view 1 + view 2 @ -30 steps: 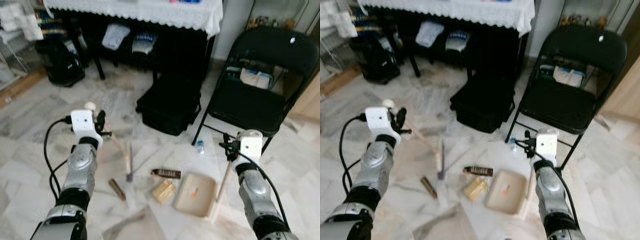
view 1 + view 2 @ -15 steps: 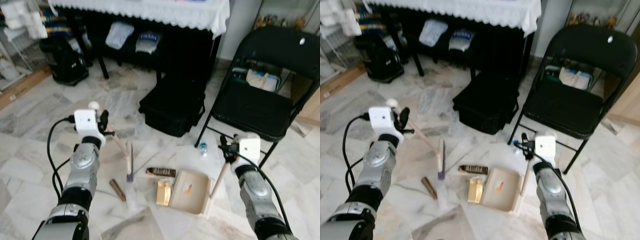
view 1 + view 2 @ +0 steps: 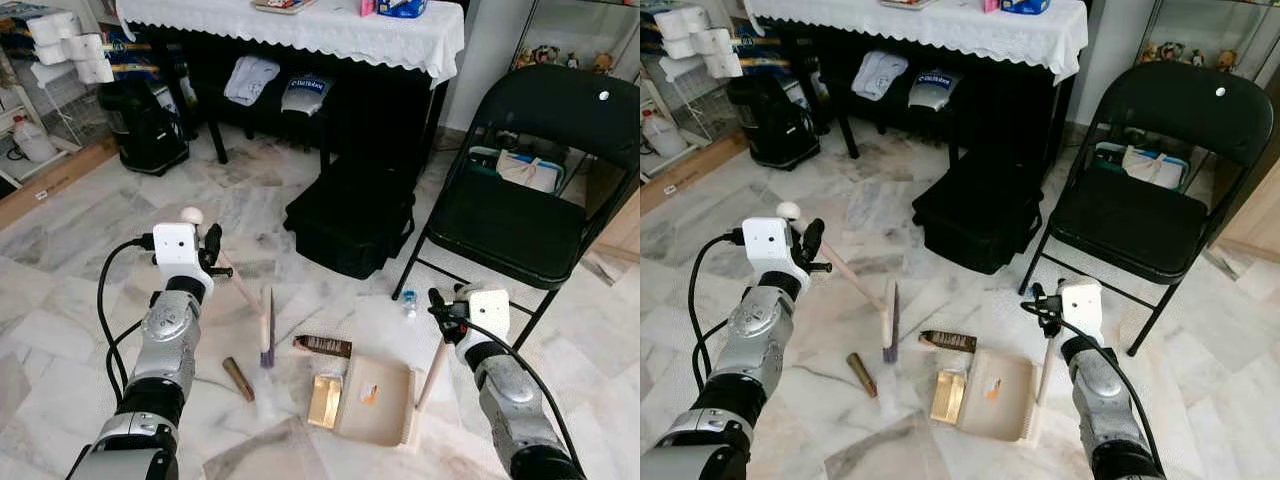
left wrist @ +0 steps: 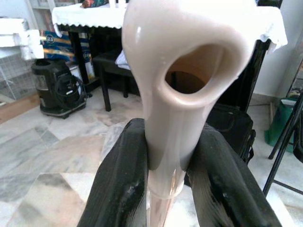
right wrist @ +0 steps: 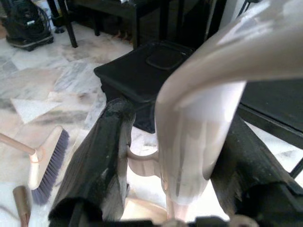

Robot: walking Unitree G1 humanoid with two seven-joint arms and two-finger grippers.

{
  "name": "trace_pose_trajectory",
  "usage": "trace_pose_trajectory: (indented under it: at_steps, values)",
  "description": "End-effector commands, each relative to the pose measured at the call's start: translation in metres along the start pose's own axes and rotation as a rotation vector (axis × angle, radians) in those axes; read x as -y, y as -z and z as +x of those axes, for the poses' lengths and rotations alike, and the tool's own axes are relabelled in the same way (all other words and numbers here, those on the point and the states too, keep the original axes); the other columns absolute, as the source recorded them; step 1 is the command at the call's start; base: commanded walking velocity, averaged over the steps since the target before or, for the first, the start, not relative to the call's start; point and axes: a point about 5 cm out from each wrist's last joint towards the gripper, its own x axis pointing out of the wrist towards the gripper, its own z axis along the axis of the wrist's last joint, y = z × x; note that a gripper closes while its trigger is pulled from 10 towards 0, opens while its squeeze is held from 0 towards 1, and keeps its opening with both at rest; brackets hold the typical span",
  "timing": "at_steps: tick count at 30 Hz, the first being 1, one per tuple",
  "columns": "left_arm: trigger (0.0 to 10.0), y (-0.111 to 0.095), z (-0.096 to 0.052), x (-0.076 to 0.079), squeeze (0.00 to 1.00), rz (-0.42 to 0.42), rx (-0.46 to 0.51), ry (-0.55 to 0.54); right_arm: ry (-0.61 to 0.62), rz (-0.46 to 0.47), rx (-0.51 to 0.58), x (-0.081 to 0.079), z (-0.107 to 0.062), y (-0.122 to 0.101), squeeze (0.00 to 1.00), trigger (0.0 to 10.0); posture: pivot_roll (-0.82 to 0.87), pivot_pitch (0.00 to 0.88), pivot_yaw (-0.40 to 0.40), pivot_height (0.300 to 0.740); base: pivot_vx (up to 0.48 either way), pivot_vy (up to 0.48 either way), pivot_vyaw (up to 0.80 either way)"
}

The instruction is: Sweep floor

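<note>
The left gripper [image 4: 163, 161] clamps the beige brush [image 3: 888, 322] by its handle, bristles on the marble floor [image 3: 60, 260] left of a brown wrapper [image 3: 326, 346]. The right gripper [image 5: 170, 156] grips the dustpan [image 3: 375, 400] handle; a gold packet [image 3: 325, 400] lies at the pan's left edge

We see the right gripper [image 5: 182, 161] with its two black fingers [image 5: 97, 165] closed around the pale beige dustpan handle [image 5: 203, 123], which looms close and blurred. Beyond it a black case [image 5: 142, 71] sits on the marble floor [image 5: 42, 85]. The broom head [image 5: 47, 163] shows its purple-grey bristles, with what may be a brown cylinder [image 5: 21, 203] just beside it.
</note>
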Motion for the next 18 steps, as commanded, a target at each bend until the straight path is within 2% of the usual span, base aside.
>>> trace_pose_trajectory:
  at_steps: [1, 7, 12, 18]
  values:
    - [10.0, -0.011, 0.002, -0.003, 0.00, 0.002, 0.051, 0.001, -0.020, -0.023, 0.039, 0.002, -0.001, -0.009, 0.00, 10.0, -0.02, 0.114, 0.052, 0.740, 0.000, 0.000, 0.00]
    - [10.0, -0.011, 0.002, -0.001, 0.00, -0.008, 0.053, 0.007, 0.003, -0.040, 0.080, 0.014, -0.007, -0.022, 0.00, 10.0, -0.03, 0.117, 0.051, 0.740, 0.000, 0.000, 0.00]
    - [10.0, -0.011, 0.003, 0.000, 0.00, -0.011, 0.051, 0.011, 0.004, -0.046, 0.105, 0.014, -0.009, -0.030, 0.00, 10.0, -0.03, 0.113, 0.050, 0.740, 0.000, 0.000, 0.00]
    - [10.0, -0.011, 0.004, 0.001, 0.00, -0.014, 0.050, 0.013, 0.001, -0.008, 0.166, 0.013, -0.008, -0.045, 0.00, 10.0, -0.03, 0.109, 0.051, 0.740, 0.000, 0.000, 0.00]
